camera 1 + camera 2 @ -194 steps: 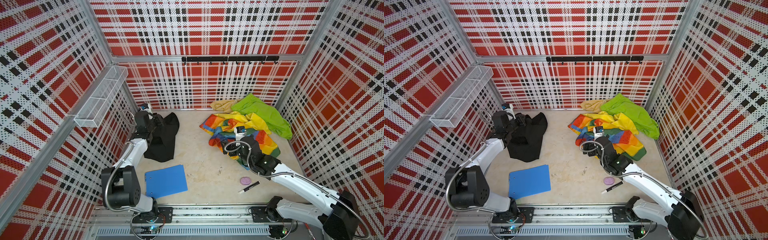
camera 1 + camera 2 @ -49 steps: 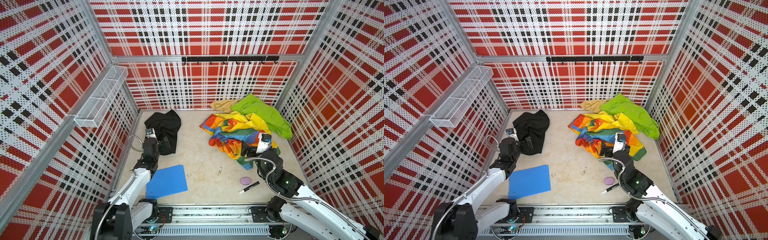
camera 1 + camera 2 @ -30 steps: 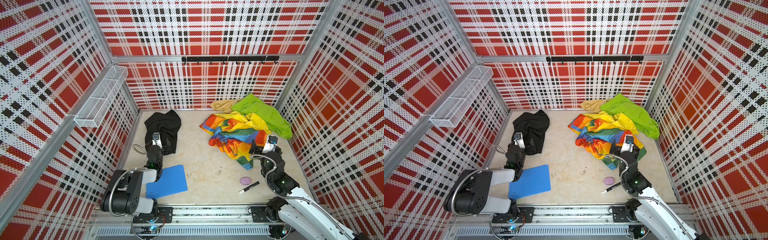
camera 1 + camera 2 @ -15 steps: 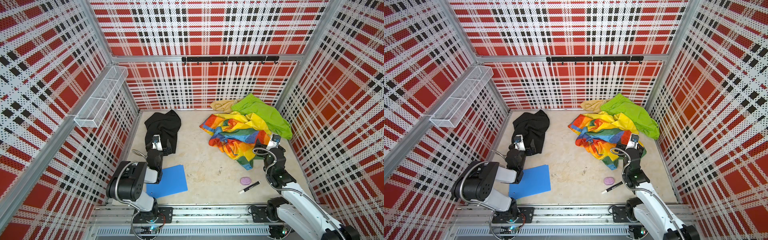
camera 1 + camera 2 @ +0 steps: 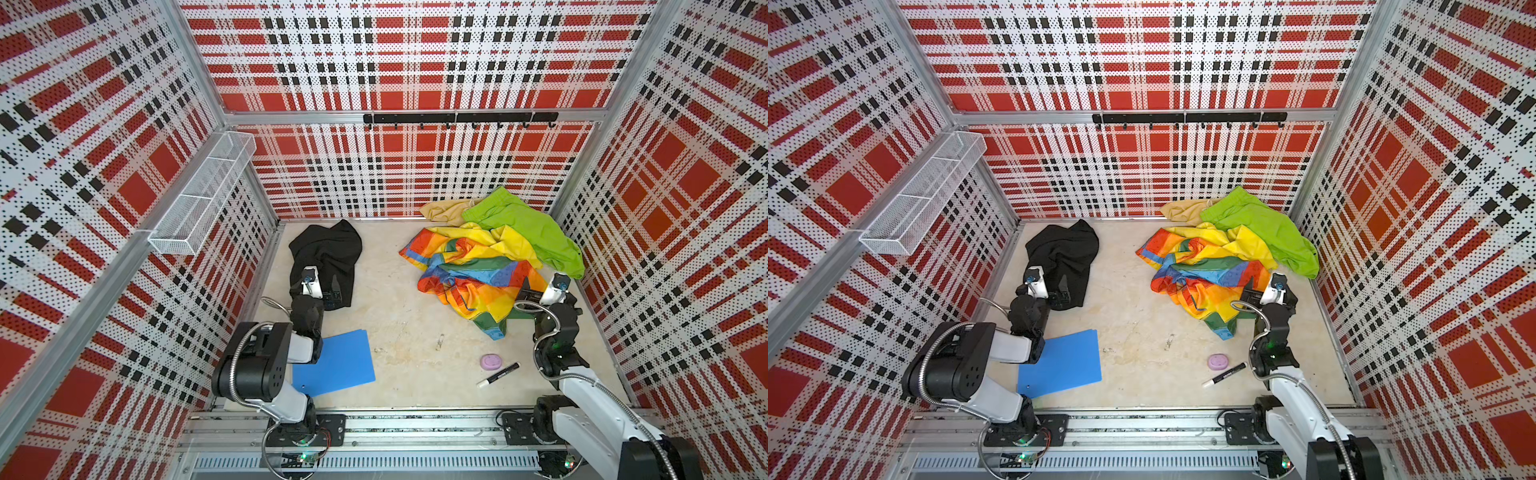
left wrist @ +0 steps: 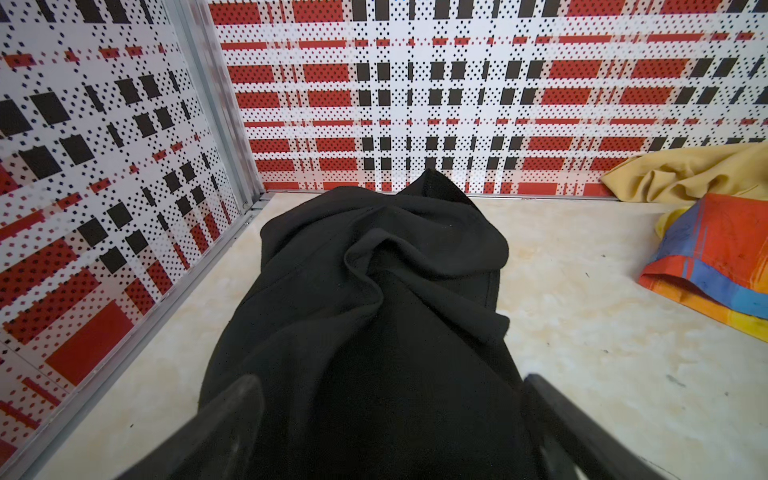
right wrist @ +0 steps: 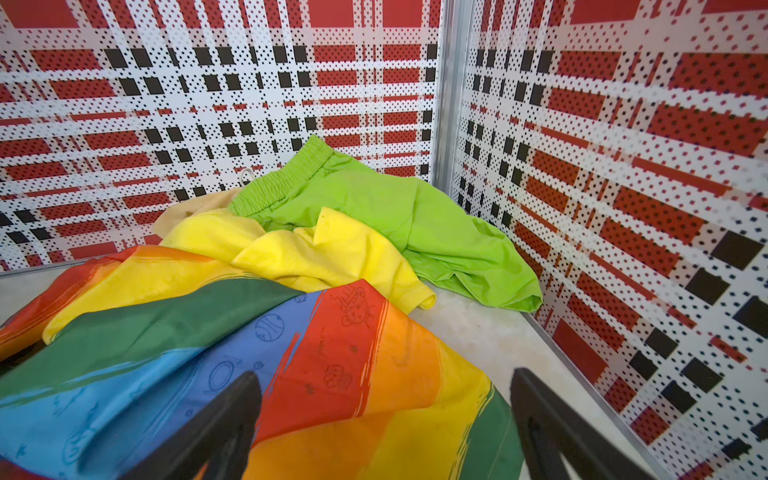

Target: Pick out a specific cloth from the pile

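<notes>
The cloth (image 5: 328,253) (image 5: 1065,253) is plain black and lies crumpled at the back left, apart from the pile. My left gripper (image 5: 332,293) (image 6: 388,380) stands open at its near edge, a finger on either side of the fabric (image 6: 374,311). The pile sits at the back right: a rainbow-striped cloth (image 5: 469,274) (image 7: 249,353), a lime green cloth (image 5: 528,228) (image 7: 374,208) and a tan cloth (image 5: 444,210) (image 6: 685,170). My right gripper (image 5: 525,293) (image 7: 383,374) is open over the rainbow cloth's near right edge.
A blue board (image 5: 334,361) lies at the front left beside the left arm. A purple disc (image 5: 491,360) and a marker (image 5: 498,374) lie at the front right. A wire basket (image 5: 203,195) hangs on the left wall, and a hook rail (image 5: 457,118) runs along the back wall.
The left arm has drawn back toward the front, folding in. The black cloth lies let go at the back left. In the last half second little has moved.
</notes>
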### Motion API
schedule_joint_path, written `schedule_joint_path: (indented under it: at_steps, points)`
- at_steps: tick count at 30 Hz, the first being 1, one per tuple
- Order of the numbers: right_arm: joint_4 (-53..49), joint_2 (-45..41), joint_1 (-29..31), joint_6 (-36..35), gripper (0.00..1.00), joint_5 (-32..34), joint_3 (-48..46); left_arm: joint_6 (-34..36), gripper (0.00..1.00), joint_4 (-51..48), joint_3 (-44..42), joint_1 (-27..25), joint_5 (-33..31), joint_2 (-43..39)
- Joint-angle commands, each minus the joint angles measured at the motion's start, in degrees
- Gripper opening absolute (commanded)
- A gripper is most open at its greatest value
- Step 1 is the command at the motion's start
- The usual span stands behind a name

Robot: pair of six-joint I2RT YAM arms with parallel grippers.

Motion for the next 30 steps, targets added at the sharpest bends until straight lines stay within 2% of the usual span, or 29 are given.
schedule_joint_path:
  at_steps: [1, 12, 16, 26, 28, 30]
  points:
    - [10.0, 2.6, -0.7, -1.5, 1.00, -1.5, -1.6, -0.4, 0.99, 0.4, 0.6, 0.1, 0.3, 0.0]
    - [31.2, 20.0, -1.0, -1.9, 1.00, -1.6, -4.9, -0.3, 0.99, 0.5, 0.5, -0.1, 0.0, 0.0]
    - [32.7, 22.3, -1.0, -1.6, 1.00, -2.9, -4.8, -0.1, 0.99, 1.0, 0.3, -0.4, -0.4, 0.1]
    - [35.4, 29.2, -1.1, -2.9, 1.00, -1.4, -1.8, 0.0, 0.99, 1.1, 0.2, -0.6, -0.7, 0.1]
    - [41.4, 33.0, -1.1, -2.8, 1.00, -1.5, -2.9, 0.0, 0.99, 1.2, 0.2, -0.6, -0.7, 0.0]
    - [48.2, 37.3, -1.1, -3.5, 1.00, -4.6, -4.5, 0.1, 0.99, 1.2, 0.2, -0.6, -0.7, 0.1]
